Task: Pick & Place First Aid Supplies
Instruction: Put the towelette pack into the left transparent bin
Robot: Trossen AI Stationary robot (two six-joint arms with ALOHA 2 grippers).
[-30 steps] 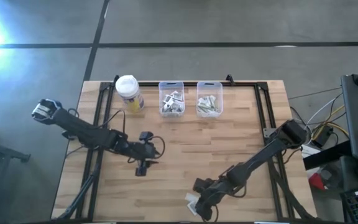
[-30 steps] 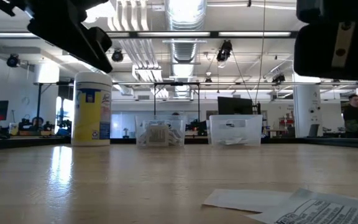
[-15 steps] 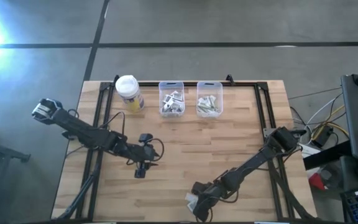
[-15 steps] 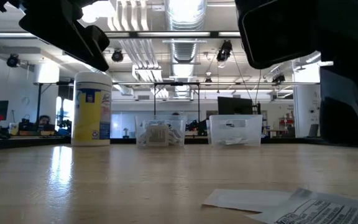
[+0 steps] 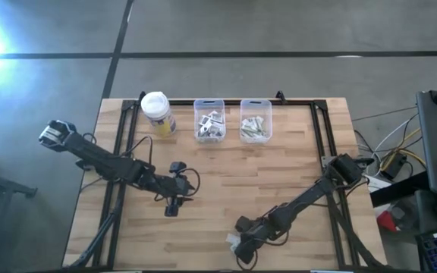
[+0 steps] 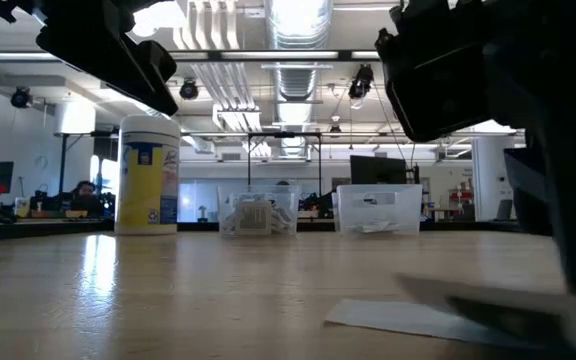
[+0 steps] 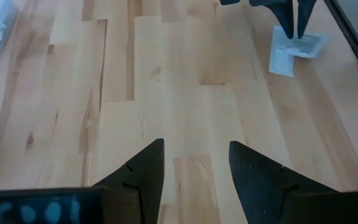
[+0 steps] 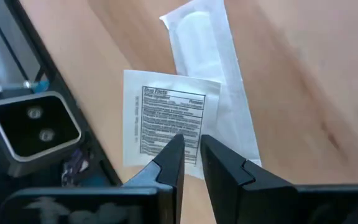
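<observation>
Near edge, lower centre of the high view: right gripper (image 5: 243,252), fingers narrowed to a slim gap, tips poised over two packets (image 5: 234,245) lying on the table (image 5: 279,174). In the right wrist view the fingertips (image 8: 174,148) overlap the lower edge of a square packet with printed text (image 8: 170,117); whether they pinch it cannot be told. A long white strip packet (image 8: 209,68) lies partly under that square one, running toward the upper left of that frame. A small black camera block (image 8: 35,130) sits at the table's edge beside them.

Mid-table, left of centre in the high view: left gripper (image 5: 172,207), fingers part open, nothing between them, bare wood below. Its wrist view shows the part-open fingers (image 7: 145,171) at bottom and the same packets (image 7: 293,50) at upper right.

Far edge, top of the high view, left to right: yellow canister with white lid (image 5: 158,114); clear bin (image 5: 209,120) holding packets; second clear bin (image 5: 255,120) holding packets, just beside the first.
</observation>
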